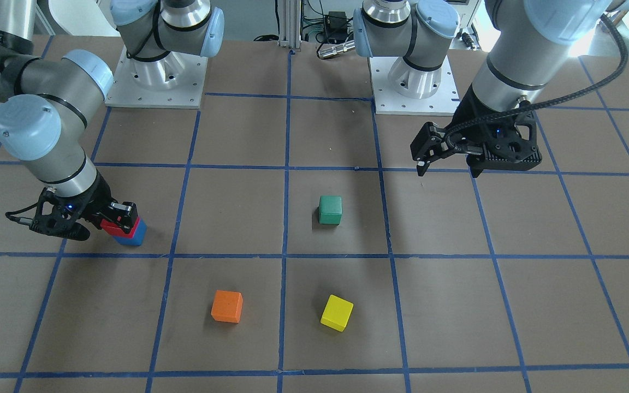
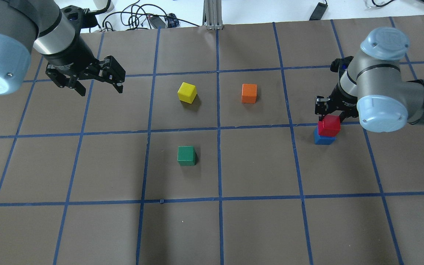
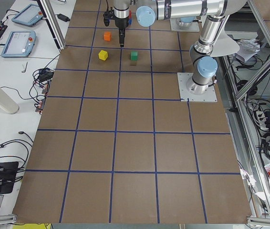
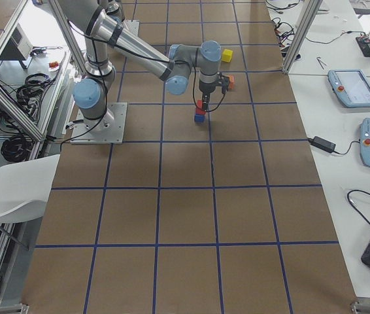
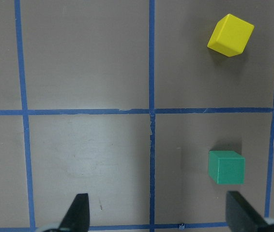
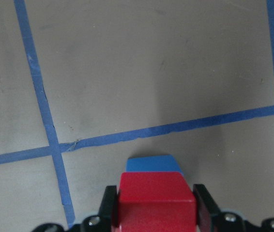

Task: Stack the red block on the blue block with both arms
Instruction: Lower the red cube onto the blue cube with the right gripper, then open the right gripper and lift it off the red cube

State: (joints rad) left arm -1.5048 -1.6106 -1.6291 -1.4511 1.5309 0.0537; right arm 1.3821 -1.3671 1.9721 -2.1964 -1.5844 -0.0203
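The red block [image 2: 329, 126] sits on top of the blue block [image 2: 323, 140] on the table's right side; both also show in the front view, red [image 1: 135, 226] over blue [image 1: 130, 238]. My right gripper [image 2: 329, 117] is shut on the red block. In the right wrist view its fingers [image 6: 109, 205] press both sides of the red block [image 6: 156, 200], with the blue block [image 6: 154, 164] under it. My left gripper [image 2: 101, 92] is open and empty, raised over the table's far left, well away from the stack.
A green cube [image 2: 186, 155] stands near the table's middle, a yellow cube [image 2: 187, 92] and an orange cube [image 2: 249, 93] beyond it. The left wrist view shows the green cube [image 5: 226, 167] and the yellow cube [image 5: 230, 35] below my left gripper [image 5: 157, 208].
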